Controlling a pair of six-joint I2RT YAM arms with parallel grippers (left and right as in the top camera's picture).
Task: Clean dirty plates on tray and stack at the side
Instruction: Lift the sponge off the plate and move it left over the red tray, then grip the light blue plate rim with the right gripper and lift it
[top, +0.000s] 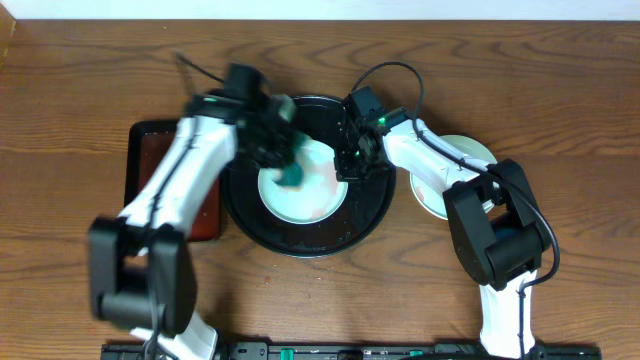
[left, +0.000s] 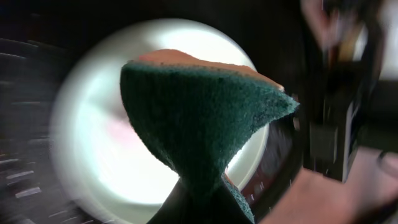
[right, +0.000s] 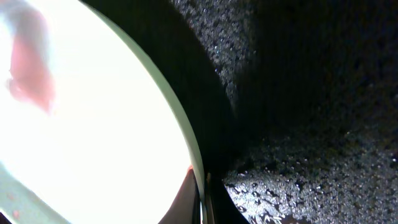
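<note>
The overhead view looks straight down from high above on the whole table (top: 60, 80), the left wrist view looks down from near past a sponge (left: 199, 118), the right wrist view sits very close and low, and all three share the plate (top: 310, 203) in the tray (top: 300, 242).

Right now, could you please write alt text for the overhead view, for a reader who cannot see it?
The left arm holds a green sponge in its jaws over a pale plate in a round black tray, while the right arm reaches the plate's right edge. Another pale plate lies right of the tray, a dark reddish tray left.
</note>
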